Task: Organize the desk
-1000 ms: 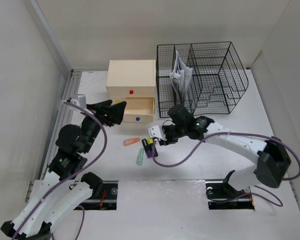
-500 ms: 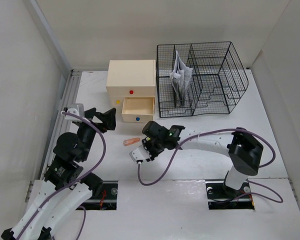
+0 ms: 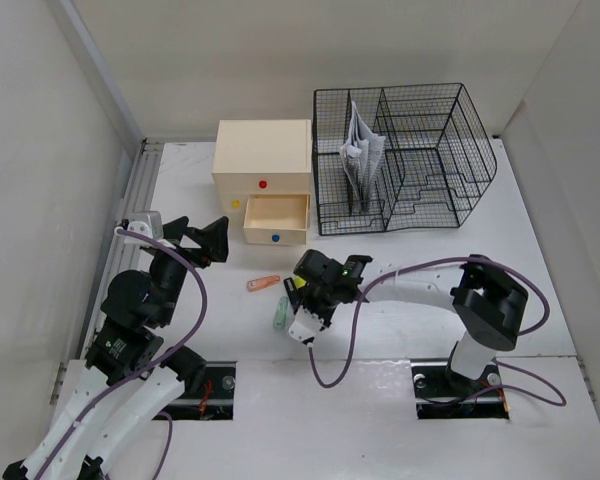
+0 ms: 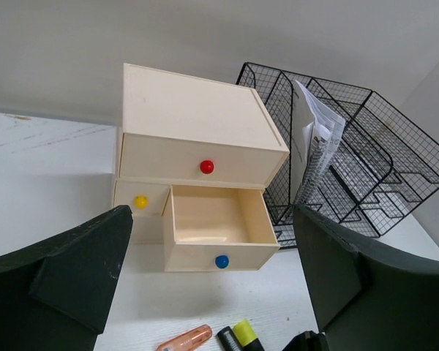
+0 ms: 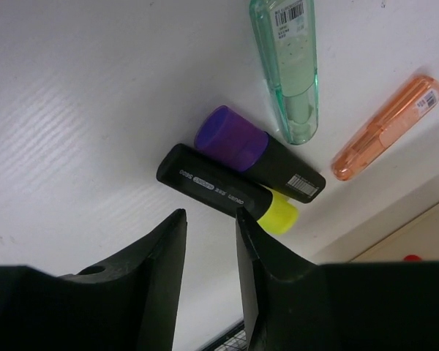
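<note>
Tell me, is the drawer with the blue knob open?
Open: the drawer sticks out of the cream box, showing an empty inside.

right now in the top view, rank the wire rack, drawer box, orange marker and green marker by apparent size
1. wire rack
2. drawer box
3. orange marker and green marker: too alike to rank

You see the worktop (image 3: 550, 240) lying flat, broad and matte white, with white walls (image 3: 280, 60) around it and a metal rail (image 3: 130, 215) along its left edge.
</note>
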Tool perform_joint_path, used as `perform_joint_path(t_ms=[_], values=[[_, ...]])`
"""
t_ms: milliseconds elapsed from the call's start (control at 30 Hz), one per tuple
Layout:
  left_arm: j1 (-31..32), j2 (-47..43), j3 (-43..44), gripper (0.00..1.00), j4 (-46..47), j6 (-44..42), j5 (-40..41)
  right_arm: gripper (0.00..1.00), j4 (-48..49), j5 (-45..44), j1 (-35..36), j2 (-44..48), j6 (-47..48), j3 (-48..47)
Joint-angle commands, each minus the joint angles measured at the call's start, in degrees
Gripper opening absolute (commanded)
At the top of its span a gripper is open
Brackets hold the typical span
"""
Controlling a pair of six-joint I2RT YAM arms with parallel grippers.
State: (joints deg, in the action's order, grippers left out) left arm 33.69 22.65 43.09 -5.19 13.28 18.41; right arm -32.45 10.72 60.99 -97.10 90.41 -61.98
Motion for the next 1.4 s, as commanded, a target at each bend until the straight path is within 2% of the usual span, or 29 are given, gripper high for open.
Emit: perform_joint_path(t_ms=[0,133,300,600,800,1067,1367], values=[[0.2,-0.5,-0.3,0.90,1.9,-0.4,-0.4,0.39,2.1,0.3,-0.5,1.0,6.7,0.1],[0.2,-0.5,-0.3,0.90,1.9,-0.4,-0.4,0.43,2.7,-0.5,-0.5,-1.1,7.8,-1.1],[0.2,-0.5,-0.3,0.91,1.9,-0.4,-0.4,0.43,5.6,-3.7,-1.1,-3.9,9.9,-1.1],[0.2,-0.5,-0.3,0.91,1.9,-0.4,-0.9,0.44,7.0,-3.7,-2.1,-8.4,11.0,-3.7],[0.2,-0.5,-0.3,0.92,1.9,0.2,-0.9,0.47,0.5,-0.3,-2.1,-11.8,11.5,-9.0],[0.2,-0.5,-0.3,0.92,1.9,0.2,-0.9,0.48,-17.8,4.2,-1.6,-19.3,11.0,-19.0],[0.2,-0.5,-0.3,0.92,1.9,0.2,-1.5,0.48,-25.5,2.6,1.0,-25.9,8.8,-24.5]])
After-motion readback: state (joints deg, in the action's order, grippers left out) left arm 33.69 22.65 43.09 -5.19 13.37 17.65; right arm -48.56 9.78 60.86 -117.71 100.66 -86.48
